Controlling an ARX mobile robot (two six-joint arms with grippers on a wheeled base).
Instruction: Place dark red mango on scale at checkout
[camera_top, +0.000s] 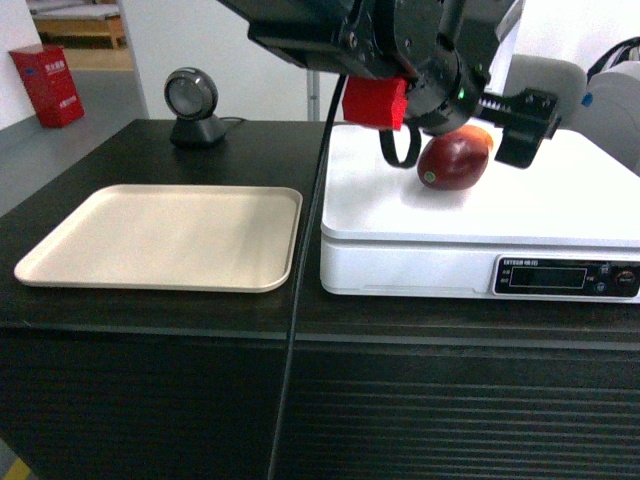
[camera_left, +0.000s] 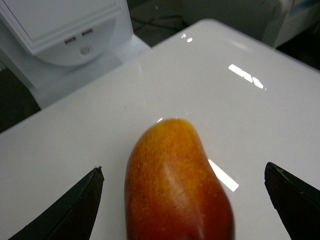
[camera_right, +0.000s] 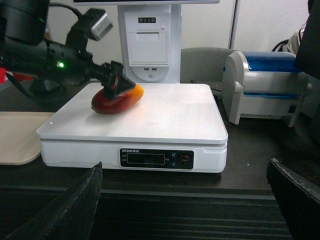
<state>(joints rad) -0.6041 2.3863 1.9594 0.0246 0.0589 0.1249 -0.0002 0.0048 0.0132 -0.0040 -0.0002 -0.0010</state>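
The dark red mango (camera_top: 455, 160) lies on its side on the white scale (camera_top: 480, 215), near the platform's back left, orange end pointing away. My left gripper (camera_top: 458, 150) reaches across and straddles it, open. In the left wrist view the mango (camera_left: 175, 185) lies between the black fingertips (camera_left: 85, 200) with a gap of white platform (camera_left: 225, 100) on each side. The right wrist view shows the mango (camera_right: 112, 102), the scale (camera_right: 165, 117) and the left gripper (camera_right: 117, 87) from the front. My right gripper (camera_right: 185, 164) hangs open and empty before the dark checkout counter (camera_right: 240, 197).
A beige tray (camera_top: 170, 235) lies left of the scale on the counter (camera_top: 150, 320). A round scanner (camera_top: 195, 105) stands behind it. A black cable (camera_top: 300, 300) hangs over the counter front. A white terminal (camera_right: 147, 40) and a printer (camera_right: 260, 85) stand behind and right of the scale.
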